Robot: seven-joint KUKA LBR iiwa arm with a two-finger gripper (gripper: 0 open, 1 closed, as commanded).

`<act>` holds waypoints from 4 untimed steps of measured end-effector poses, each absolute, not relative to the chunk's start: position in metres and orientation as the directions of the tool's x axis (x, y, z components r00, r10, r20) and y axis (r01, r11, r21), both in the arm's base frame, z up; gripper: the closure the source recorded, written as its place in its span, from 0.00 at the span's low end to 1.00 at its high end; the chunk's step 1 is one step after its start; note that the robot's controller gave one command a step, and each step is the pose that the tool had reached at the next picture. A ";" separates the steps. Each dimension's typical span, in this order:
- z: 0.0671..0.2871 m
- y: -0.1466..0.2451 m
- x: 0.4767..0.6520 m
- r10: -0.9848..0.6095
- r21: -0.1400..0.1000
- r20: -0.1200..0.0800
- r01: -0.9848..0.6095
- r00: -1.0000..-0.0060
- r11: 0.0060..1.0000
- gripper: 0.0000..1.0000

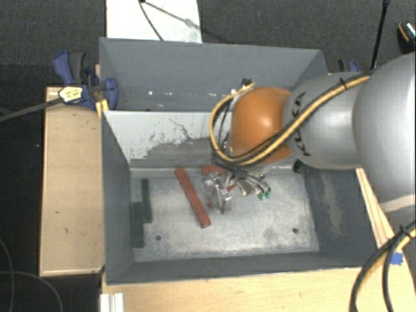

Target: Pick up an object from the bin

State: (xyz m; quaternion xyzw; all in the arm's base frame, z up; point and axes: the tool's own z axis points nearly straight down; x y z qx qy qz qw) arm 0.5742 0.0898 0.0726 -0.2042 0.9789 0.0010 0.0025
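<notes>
Reddish-brown and flat, a long narrow bar [193, 197] lies slantwise on the floor of the grey metal bin [162, 138], left of the middle, its lower end pointing toward the near wall. The gripper [221, 195], below the arm's rounded orange wrist cover [257, 125], is down close to the floor just to the right of that bar, and whether it is released or clenched cannot be told. Dark green blocky pieces [140, 213] lie close together by the left wall.
</notes>
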 end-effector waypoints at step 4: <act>0.306 0.022 0.572 -0.575 -0.006 -0.009 -0.575 -0.818 0.818 1.00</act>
